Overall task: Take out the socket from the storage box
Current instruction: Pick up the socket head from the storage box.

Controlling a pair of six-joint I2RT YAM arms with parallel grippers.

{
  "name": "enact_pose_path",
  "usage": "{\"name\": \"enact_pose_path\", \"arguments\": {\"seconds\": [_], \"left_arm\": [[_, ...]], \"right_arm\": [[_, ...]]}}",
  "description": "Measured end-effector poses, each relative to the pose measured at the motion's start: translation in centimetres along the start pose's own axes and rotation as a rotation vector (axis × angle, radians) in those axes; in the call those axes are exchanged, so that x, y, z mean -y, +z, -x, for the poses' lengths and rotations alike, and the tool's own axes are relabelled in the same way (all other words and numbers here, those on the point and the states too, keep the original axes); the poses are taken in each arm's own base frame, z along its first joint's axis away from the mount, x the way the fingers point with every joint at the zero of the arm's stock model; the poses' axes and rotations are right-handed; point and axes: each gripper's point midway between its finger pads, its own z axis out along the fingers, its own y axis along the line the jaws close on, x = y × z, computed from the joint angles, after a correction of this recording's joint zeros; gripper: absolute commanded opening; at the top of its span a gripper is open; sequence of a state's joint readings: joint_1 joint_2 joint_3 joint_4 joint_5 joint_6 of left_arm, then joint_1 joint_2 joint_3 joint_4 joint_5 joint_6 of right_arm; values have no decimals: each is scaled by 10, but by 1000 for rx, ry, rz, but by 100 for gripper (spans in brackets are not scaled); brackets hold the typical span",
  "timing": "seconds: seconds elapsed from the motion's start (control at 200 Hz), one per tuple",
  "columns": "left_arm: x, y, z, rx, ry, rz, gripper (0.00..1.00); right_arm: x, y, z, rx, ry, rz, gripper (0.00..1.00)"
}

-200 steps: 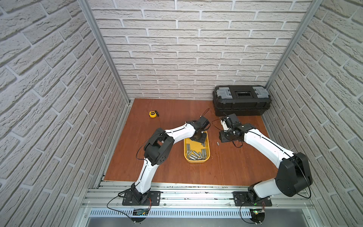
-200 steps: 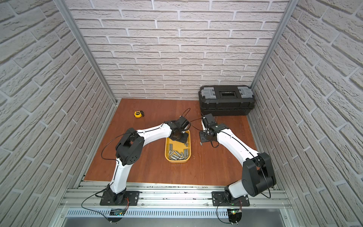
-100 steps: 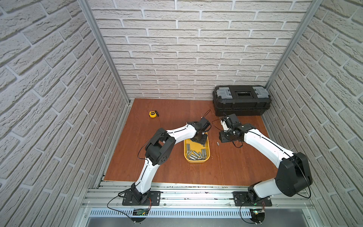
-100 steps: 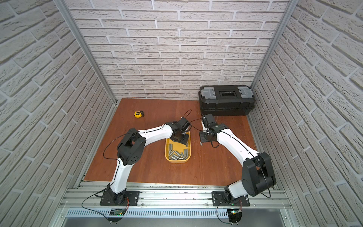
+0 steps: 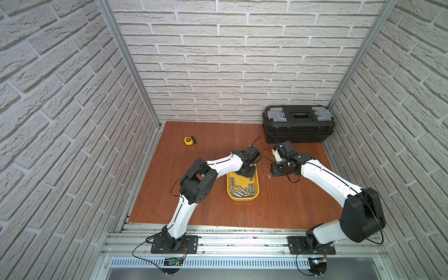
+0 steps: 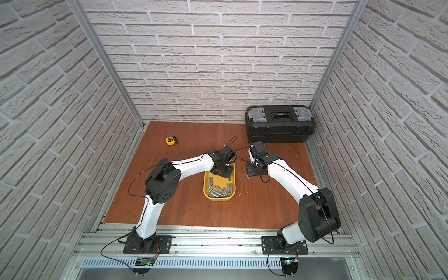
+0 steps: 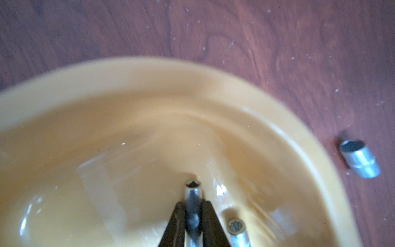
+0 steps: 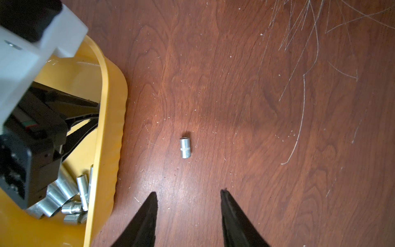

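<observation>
Left hand (image 7: 193, 204) seemingly pinches socket (image 7: 193, 192) inside storage box (image 7: 149, 70).

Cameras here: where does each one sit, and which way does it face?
Top views: high above the front edge, looking down on the whole table; the left arm and right arm show fully.
Left wrist: on the left arm, looking past the left gripper, shut on a slim socket, into the storage box.
Right wrist: on the right arm, looking down past the open right gripper at the table.
Shared: both wrist views show the loose socket beside the storage box.
</observation>
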State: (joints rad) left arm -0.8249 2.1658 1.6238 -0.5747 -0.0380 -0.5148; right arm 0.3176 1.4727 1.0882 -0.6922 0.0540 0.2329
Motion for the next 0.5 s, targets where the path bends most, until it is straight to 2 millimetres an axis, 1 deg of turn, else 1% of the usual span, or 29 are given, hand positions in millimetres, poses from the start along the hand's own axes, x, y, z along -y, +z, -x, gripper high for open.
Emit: {"name": "enact_pose_path", "arguments": {"seconds": [0.165,0.265,0.335,0.425,0.5], "left_arm": [[-3,-2,0,7,1,16,12],[-7,-7,-5,-4,3,33,12],[-10,-15,-5,-5,2,36,12],[-13,-37,4,32,-7,23,12],[-20,-68,17,93,-24,7,12]], "right_arm": [[0,0,0,-1,0,2,49],[0,0,0,-2,0,2,49],[0,1,-1,-4,0,2,49],[-1,3,-1,-11,0,2,49],[-1,6,-3,-20,2,5,49]]}}
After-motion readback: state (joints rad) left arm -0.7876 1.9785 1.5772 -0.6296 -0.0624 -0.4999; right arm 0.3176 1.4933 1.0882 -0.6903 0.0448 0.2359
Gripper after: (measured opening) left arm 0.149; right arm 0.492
